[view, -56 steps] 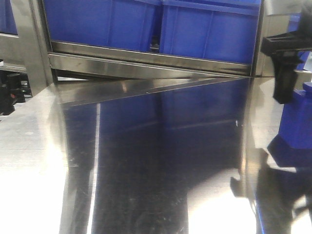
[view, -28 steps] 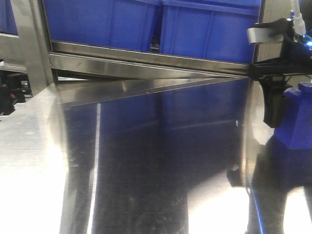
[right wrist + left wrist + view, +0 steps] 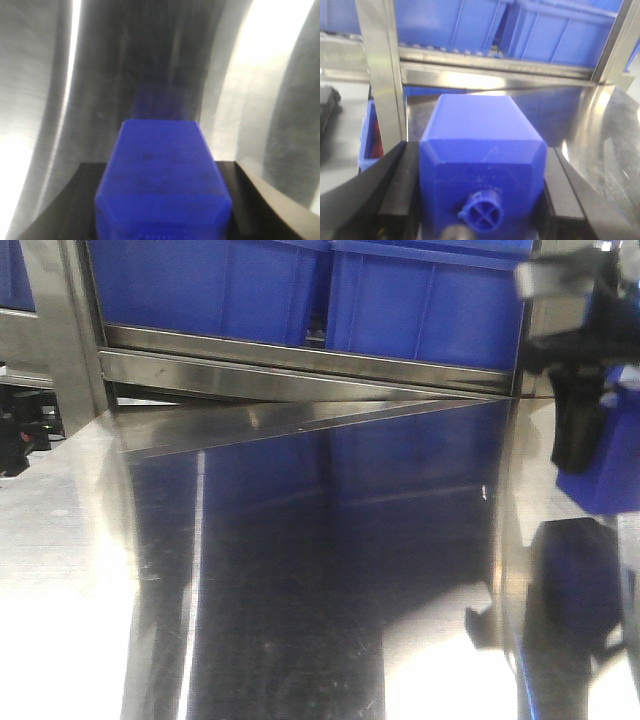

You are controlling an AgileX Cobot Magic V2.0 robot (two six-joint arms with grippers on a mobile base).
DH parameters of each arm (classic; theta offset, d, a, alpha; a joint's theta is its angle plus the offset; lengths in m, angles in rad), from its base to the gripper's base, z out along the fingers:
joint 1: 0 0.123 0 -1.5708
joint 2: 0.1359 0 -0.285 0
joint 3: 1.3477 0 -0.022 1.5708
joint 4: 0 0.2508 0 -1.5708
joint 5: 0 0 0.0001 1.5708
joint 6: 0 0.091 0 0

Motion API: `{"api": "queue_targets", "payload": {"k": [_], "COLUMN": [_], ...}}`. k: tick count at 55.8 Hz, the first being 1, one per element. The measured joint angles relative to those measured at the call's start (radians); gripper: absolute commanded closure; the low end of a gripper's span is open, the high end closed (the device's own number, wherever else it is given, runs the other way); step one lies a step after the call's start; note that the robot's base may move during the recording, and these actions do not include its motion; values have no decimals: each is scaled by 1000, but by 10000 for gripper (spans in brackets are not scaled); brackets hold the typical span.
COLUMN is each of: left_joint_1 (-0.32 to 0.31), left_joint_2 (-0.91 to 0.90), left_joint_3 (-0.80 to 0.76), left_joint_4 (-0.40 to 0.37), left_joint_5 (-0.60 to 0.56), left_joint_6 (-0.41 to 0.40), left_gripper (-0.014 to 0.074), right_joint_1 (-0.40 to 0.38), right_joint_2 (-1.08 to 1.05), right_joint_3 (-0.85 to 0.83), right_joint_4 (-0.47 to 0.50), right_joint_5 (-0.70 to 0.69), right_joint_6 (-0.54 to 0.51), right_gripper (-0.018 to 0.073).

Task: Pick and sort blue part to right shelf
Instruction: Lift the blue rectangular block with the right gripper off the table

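Observation:
Each gripper holds its own blue part. In the left wrist view, my left gripper (image 3: 482, 167) is shut on a blue block-shaped part (image 3: 480, 125) with a round cross-marked stub on its near face; black fingers (image 3: 400, 172) press on both its sides. In the right wrist view, my right gripper (image 3: 161, 172) is shut on another blue part (image 3: 160, 145), held above the steel table (image 3: 45, 100). In the front view the right gripper (image 3: 592, 455) hangs at the far right with that blue part (image 3: 620, 465) clear of the table. The left gripper is out of the front view.
Large blue bins (image 3: 430, 300) stand on a steel shelf (image 3: 300, 365) along the back of the shiny steel table (image 3: 300, 570). A steel post (image 3: 60, 320) rises at back left and also shows in the left wrist view (image 3: 382, 75). Black equipment (image 3: 20, 430) sits at the left edge.
My right gripper came down over the blue part that sat on the table at the right, closed on it, and has lifted it clear of the surface.

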Motion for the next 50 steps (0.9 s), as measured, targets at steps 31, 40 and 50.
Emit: {"api": "queue_targets", "payload": {"k": [31,40,50], "left_joint_1": [0,0,0], "left_joint_2": [-405,-405,-405], "left_joint_3": [191,193,193], "left_joint_4": [105,114,116], "left_joint_5": [58,74,76], "left_joint_6": [-9,-14,-15], "left_gripper": [261,261,261], "right_joint_1": [0,0,0], "right_joint_2": [-621,-903,-1248], "right_joint_3": [507,677,799], "right_joint_4": [-2,-4,-4], "right_joint_5": [-391,-488,-527], "right_joint_6": [-51,-63,-64], "right_gripper": [407,407,407]}}
